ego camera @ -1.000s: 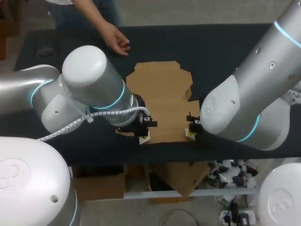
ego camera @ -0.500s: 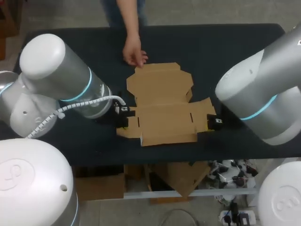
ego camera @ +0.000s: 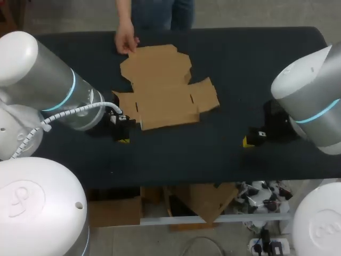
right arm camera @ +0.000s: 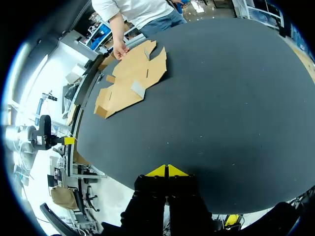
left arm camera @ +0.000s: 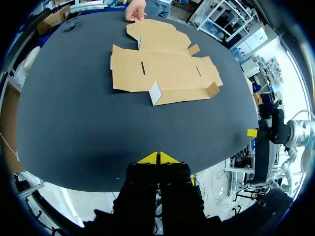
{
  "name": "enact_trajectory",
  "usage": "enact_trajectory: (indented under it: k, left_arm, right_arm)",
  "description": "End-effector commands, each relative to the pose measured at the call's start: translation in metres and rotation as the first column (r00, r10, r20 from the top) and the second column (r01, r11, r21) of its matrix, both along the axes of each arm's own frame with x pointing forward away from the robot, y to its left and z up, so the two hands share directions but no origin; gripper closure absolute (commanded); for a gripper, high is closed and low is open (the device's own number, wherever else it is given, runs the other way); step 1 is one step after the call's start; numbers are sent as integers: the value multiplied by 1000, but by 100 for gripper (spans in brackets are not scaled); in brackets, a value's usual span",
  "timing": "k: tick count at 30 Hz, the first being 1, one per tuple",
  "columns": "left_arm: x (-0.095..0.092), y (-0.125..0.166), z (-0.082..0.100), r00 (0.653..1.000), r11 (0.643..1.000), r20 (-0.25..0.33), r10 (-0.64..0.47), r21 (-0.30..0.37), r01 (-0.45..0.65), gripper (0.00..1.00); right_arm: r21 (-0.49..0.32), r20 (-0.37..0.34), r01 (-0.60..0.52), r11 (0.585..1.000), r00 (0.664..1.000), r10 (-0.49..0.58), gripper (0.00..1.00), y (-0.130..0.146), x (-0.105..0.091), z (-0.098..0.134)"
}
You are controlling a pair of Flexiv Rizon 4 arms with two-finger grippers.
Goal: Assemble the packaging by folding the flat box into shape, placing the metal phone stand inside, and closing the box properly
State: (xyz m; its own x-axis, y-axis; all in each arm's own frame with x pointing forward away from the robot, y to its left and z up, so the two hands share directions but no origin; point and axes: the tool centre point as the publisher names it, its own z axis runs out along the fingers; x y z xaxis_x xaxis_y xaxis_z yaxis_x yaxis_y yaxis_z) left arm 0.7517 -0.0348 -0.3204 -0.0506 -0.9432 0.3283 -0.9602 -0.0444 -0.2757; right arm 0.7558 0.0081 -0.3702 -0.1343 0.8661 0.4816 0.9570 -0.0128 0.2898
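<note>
Head view: dark matte worktop (ego camera: 240,69). The flat box (ego camera: 160,90) lies unfolded on it, left of middle, toward the far edge. It's brown card; the left wrist view shows a couple of small flaps tilted up. A person's hand (ego camera: 126,41) comes in over the far edge and touches the box's far left corner. Our left arm (ego camera: 58,101) ends just beside the box's near left flap, left jaws pressed together, pinching nothing, box ahead of them. Our right arm (ego camera: 309,101) sits at the right side, well apart from the box, right jaws pressed together too, holding nothing
</note>
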Motion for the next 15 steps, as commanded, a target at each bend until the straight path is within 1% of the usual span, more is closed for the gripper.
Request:
enact_trajectory:
  k: [1, 10, 15]
  left_arm:
    - [-4, 8, 3, 1000, 1000, 10, 10, -8, -10, 100]
    - [-3, 19, 7, 1000, 999, 13, 26, -31, -26, 100]
    - [-2, 26, 11, 1000, 998, 15, 24, -51, -23, 100]
  right_arm:
    - [204, 4, -58, 977, 998, 58, 100, -7, 0, 3]
    - [212, 13, -43, 976, 999, 41, 100, -19, 2, 5]
    - [222, 43, -79, 972, 997, 71, 100, -27, 9, 9]
